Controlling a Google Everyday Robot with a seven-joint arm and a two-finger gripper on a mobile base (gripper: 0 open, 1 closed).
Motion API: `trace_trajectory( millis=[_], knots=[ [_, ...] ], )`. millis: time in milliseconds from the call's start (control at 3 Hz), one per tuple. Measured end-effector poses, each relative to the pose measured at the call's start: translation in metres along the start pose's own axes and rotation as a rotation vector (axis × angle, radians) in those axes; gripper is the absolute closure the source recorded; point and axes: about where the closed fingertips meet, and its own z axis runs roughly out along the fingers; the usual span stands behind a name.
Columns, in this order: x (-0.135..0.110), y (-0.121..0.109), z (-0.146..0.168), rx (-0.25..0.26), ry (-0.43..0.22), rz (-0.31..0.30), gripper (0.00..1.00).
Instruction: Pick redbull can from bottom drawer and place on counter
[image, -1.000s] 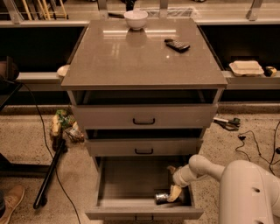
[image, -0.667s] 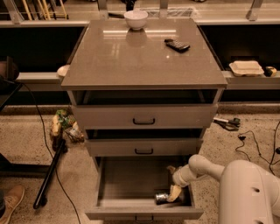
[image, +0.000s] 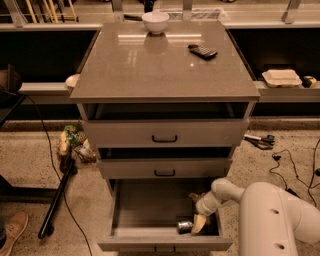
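the redbull can (image: 184, 226) is seen lying on its side in the front right corner of the open bottom drawer (image: 150, 244), just beside the gripper (image: 199, 223). the gripper is open. one can and three drawers are counted. one white bowl (image: 155, 21) and one black gadget (image: 203, 51) are placed on the counter (image: 150, 70). the white arm (image: 225, 191) is bent down into the drawer from the right.

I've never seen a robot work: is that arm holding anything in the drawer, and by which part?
No, it is holding nothing. The gripper is in the bottom drawer, right beside the redbull can lying there; the gripper is open.
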Motion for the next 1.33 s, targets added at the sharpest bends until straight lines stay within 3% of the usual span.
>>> trace_trajectory(
  millis=[667, 1333],
  knots=[
    [0.026, 0.002, 0.027, -0.043, 0.027, -0.008, 0.00],
    [0.047, 0.002, 0.046, -0.060, 0.008, 0.025, 0.03]
  ],
)
